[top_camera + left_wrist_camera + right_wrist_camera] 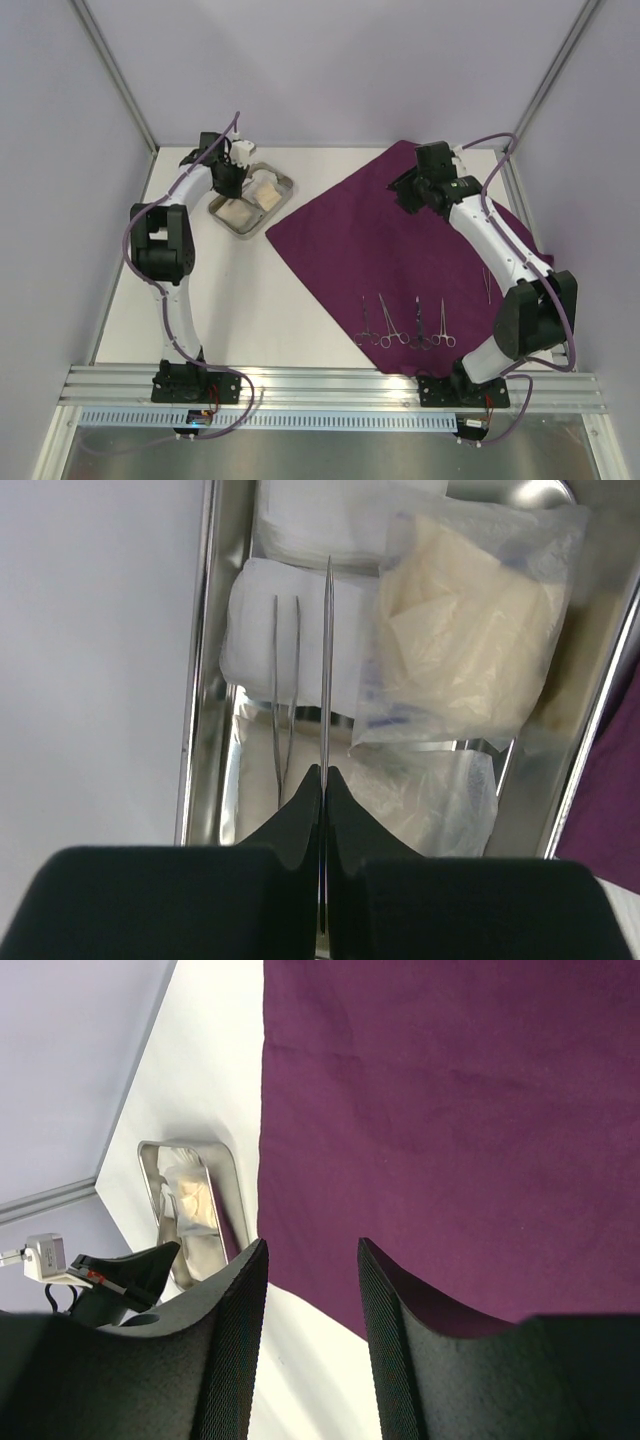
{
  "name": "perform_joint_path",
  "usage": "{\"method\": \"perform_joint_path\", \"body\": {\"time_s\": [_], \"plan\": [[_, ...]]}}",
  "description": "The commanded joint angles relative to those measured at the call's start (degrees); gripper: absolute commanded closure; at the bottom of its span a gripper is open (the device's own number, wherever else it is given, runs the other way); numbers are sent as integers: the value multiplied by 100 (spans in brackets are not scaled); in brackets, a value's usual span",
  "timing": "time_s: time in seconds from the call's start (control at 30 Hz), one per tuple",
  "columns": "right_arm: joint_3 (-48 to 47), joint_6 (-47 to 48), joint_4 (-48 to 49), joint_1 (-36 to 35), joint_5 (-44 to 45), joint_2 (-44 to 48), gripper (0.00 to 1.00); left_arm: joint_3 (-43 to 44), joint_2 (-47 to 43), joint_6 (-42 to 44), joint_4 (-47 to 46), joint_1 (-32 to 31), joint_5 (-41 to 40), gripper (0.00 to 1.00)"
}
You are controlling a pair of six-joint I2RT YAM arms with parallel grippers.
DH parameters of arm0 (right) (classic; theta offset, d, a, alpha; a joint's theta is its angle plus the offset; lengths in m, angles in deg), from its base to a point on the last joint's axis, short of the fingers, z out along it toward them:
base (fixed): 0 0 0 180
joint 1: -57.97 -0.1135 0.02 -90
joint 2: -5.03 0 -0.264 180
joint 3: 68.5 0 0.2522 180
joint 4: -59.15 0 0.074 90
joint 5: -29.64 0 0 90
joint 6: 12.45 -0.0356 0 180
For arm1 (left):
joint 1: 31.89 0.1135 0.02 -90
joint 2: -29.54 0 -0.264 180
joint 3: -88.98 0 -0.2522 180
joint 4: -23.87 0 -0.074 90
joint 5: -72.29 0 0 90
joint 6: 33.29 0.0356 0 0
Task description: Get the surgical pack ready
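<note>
Surgical pack was nowhere near bundled at this point. Its dark purple cloth [400, 240] lay spread flat over the right half of the table. The shiny rectangular steel tray [228, 226] sat off the cloth, just beside its left corner, with white gauze pads [265, 192] and a clear plastic packet of cream-coloured stuff [470, 650] in it. Four scissor-like steel clamps [418, 325] were lined up along the cloth's near edge, plus a thin steel tweezer [487, 283] lying further right.

Left gripper [323, 775] hung over the tray, pinched tight on a thin steel tool [326, 660], probably tweezers seen edge-on. Right gripper [310, 1245] hovered above the far part of the cloth, jaws partway apart with nothing in them.

My guess for what was left: tray onto the cloth, clamps in, then the folding. The right arm over the cloth looked like it could get in the way of that.
</note>
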Motion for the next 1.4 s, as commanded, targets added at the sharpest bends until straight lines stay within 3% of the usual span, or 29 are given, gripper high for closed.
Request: {"method": "perform_joint_path", "body": {"time_s": [0.0, 0.57, 1.03, 1.2, 1.37], "plan": [[-61, 124, 41, 49, 55, -68, 57, 371, 120, -238, -3, 32, 4, 100], [53, 195, 58, 198, -86, -68, 56, 442, 384, -194, 261, 15, -137, 100], [97, 177, 84, 286, -209, -77, 56, 424, 305, -27, 525, 6, -119, 80], [114, 177, 102, 295, -253, -77, 56, 415, 208, 61, 613, -3, -163, 69], [132, 177, 129, 304, -297, -77, 56, 477, 199, 122, 639, -29, -269, 68]]}}
